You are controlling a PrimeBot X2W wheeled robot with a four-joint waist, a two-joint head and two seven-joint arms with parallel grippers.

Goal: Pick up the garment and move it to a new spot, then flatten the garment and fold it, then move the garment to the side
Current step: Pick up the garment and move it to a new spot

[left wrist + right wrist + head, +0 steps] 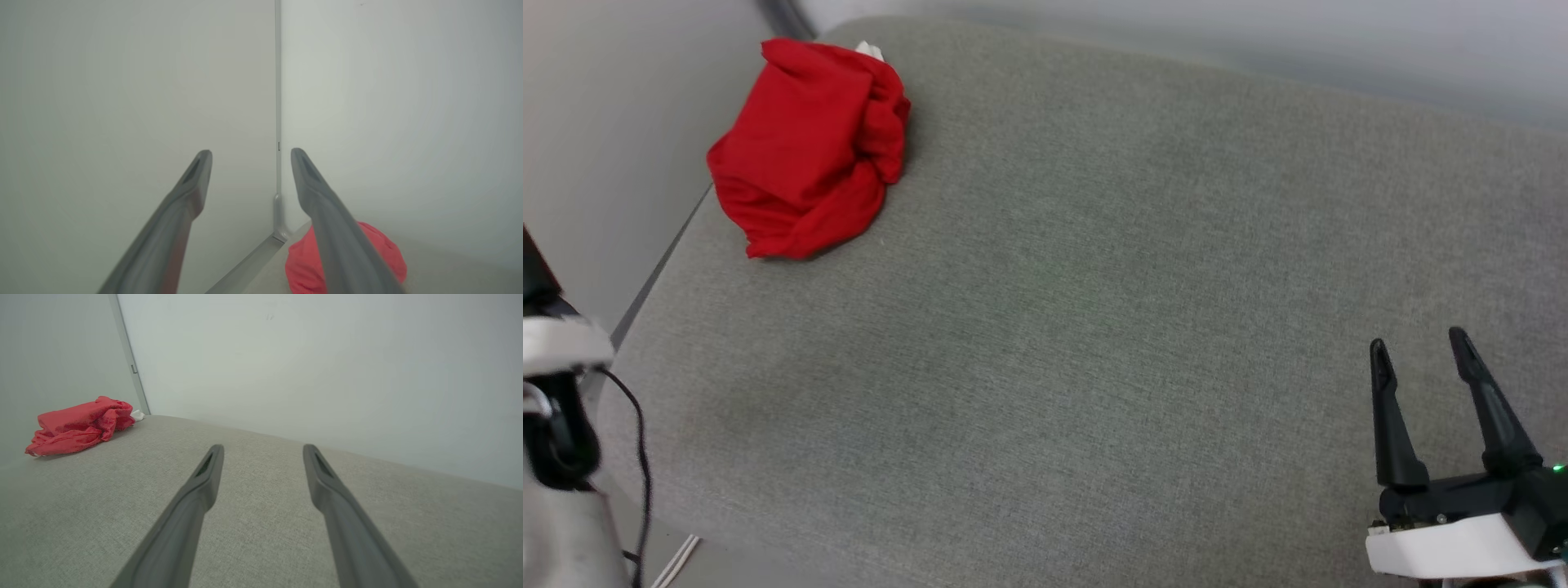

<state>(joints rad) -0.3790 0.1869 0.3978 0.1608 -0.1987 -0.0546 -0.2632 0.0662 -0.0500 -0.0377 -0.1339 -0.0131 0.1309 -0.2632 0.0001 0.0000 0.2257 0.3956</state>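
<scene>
Right tool (1418, 339) sits near right, fingers spread wide, nothing in it, over the bare grey cushion (1094, 286). Left tool (251, 153) is also wide open and empty. It points at the wall corner (278, 81), with red cloth low beside its right finger in the left wrist view; no contact as far as I can tell.

The garment (805, 155) is a crumpled red heap at the far left corner of the cushion, with a bit of white (870, 49) poking out at its far edge and no print visible. It's well apart from the right tool.

Progress looks like zero: garment not lifted, not spread, not folded. Everything is left: grab it, shift it to the open middle, flatten, fold, set aside. Left tool looks nearer, so it probably takes the first grab.
</scene>
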